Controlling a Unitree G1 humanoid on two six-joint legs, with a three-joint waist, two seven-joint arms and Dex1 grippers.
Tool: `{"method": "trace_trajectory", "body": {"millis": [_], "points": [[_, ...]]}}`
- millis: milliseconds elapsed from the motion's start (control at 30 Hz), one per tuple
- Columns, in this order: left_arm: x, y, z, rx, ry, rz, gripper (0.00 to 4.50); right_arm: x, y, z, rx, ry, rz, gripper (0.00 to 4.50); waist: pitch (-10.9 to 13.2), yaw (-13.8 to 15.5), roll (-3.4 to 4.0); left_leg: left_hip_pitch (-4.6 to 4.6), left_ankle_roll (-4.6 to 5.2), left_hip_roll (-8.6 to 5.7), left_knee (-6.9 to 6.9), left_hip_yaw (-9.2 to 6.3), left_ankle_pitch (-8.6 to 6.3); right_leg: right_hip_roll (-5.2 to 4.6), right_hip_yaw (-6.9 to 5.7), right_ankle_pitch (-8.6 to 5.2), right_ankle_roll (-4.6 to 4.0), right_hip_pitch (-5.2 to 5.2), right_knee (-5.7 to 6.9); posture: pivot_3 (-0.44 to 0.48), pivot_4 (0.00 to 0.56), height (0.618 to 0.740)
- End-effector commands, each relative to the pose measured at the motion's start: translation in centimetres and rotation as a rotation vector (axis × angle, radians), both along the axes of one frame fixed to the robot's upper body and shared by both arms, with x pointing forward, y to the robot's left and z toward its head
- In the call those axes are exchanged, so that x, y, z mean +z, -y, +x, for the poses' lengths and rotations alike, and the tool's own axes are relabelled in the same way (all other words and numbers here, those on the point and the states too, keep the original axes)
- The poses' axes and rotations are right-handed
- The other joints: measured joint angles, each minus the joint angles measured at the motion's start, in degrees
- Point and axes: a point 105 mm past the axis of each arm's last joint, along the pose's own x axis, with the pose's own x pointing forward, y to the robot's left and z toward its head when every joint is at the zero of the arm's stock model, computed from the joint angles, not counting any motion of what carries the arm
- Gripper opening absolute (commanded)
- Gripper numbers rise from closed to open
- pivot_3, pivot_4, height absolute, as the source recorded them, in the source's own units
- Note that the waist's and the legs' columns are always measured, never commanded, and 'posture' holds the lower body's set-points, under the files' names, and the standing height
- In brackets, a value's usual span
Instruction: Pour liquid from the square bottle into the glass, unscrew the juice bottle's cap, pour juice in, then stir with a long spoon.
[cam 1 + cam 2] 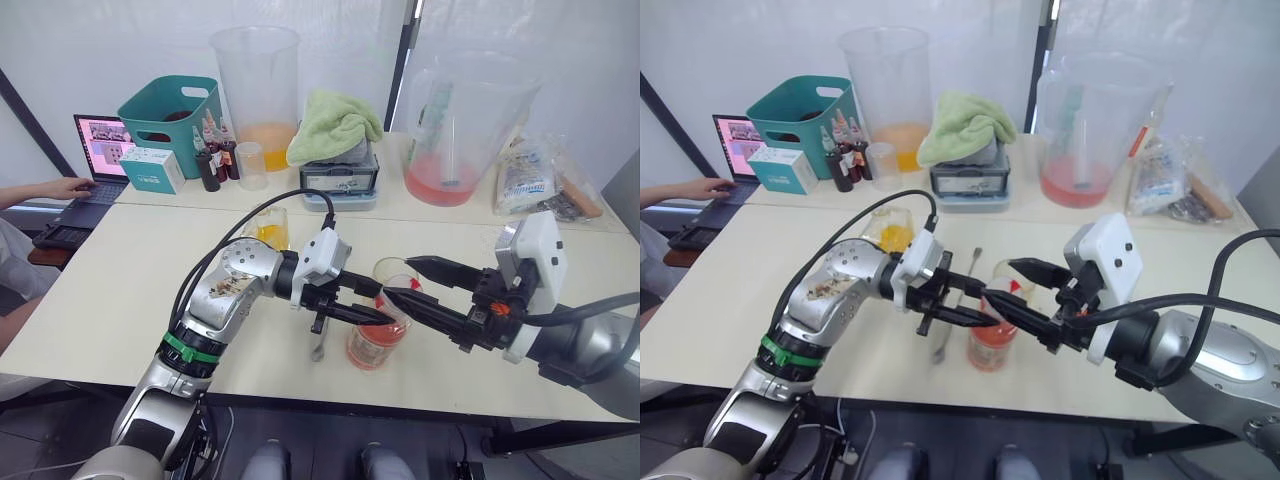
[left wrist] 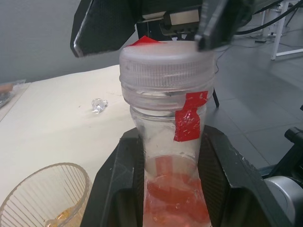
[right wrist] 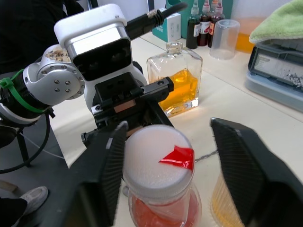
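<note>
The juice bottle (image 1: pixel 375 340) stands upright on the cream table (image 1: pixel 110 290), close to the table's front edge, with pinkish-red liquid in its lower part. Everything else can be placed from it.

The left gripper (image 2: pixel 170 175) is closed on the bottle's neck, one black finger (image 2: pixel 120 184) pressed against each side just under the cap (image 3: pixel 158 158). The cap (translucent white with a red tape patch on top) is still on the bottle.

The right gripper (image 3: pixel 168 165) is spread wide around the cap: one finger (image 3: pixel 106 175) sits just beside its rim, while the other stands well apart, so it grips nothing.

The glass (image 1: pixel 393 272) stands just behind the bottle, with some yellow-orange liquid in its base. The long spoon (image 1: pixel 941 345) lies flat on the table beside the bottle, on the left arm's side. The square bottle (image 3: pixel 176 85) stands farther back on that same side, upright and partly filled with orange liquid.

Far behind the bottle, a green cloth (image 1: pixel 333 122) rests on a grey box, with a teal basket (image 1: pixel 170 110) and two large clear jugs (image 1: pixel 258 80) in the same row. A person's hand (image 1: pixel 62 187) rests on a laptop (image 1: pixel 100 150) at the far left corner.
</note>
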Motion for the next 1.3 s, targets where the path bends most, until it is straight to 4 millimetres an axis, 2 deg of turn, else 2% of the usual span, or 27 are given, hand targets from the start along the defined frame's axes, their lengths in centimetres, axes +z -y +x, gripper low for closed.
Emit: {"method": "trace_trajectory", "body": {"millis": [33,67,567,667,867,1067,1300], "points": [[0.1,0.4,-0.4,-0.036,0.007,0.006,1.16,1.3,-0.3,-0.6,0.019,0.038,0.038,4.28,0.0,0.0,0.0,0.0,0.0,0.0,0.0,0.0,0.0,0.0,0.0,0.0,0.0,0.0,0.0,0.0,0.15,0.74],[0.1,0.4,-0.4,-0.036,0.008,0.006,1.16,1.3,-0.3,-0.6,0.019,0.038,0.041,4.48,0.0,0.0,0.0,0.0,0.0,0.0,0.0,0.0,0.0,0.0,0.01,0.0,0.0,0.0,0.0,0.0,0.15,0.74],[0.1,0.4,-0.4,-0.036,0.007,0.008,1.16,0.1,-0.1,0.2,-0.016,0.038,-0.018,4.48,0.0,0.0,0.0,0.0,0.0,0.0,0.0,0.0,0.0,0.0,0.01,0.0,0.0,0.0,-0.01,0.0,0.15,0.74],[0.1,0.4,-0.4,-0.035,0.008,0.009,1.16,0.1,-0.3,0.3,-0.007,0.04,-0.014,3.73,0.0,0.0,0.0,0.0,0.0,0.0,0.0,0.0,0.0,0.0,0.01,0.0,0.0,0.0,-0.01,0.0,0.15,0.74],[0.1,0.4,-0.5,-0.034,0.008,0.011,1.16,0.3,-0.4,0.5,-0.005,0.052,0.007,1.78,0.0,0.0,0.0,0.0,0.0,0.0,0.0,0.01,0.0,0.0,0.02,0.0,0.0,0.0,-0.02,0.0,0.15,0.74],[0.0,0.4,-0.5,-0.034,0.007,0.014,1.16,0.4,-0.5,0.5,0.04,0.065,-0.023,1.7,0.0,-0.1,0.0,0.0,0.0,0.0,0.0,0.01,0.0,0.0,0.02,0.0,0.0,0.0,-0.02,0.0,0.15,0.74],[-0.1,0.4,-0.5,-0.044,0.007,0.018,1.16,0.9,-0.6,1.2,0.262,0.095,-0.125,1.7,0.0,-0.1,0.01,0.0,0.01,0.04,0.01,0.07,0.01,0.03,0.01,0.0,0.0,-0.03,-0.15,0.0,0.15,0.74]]}}
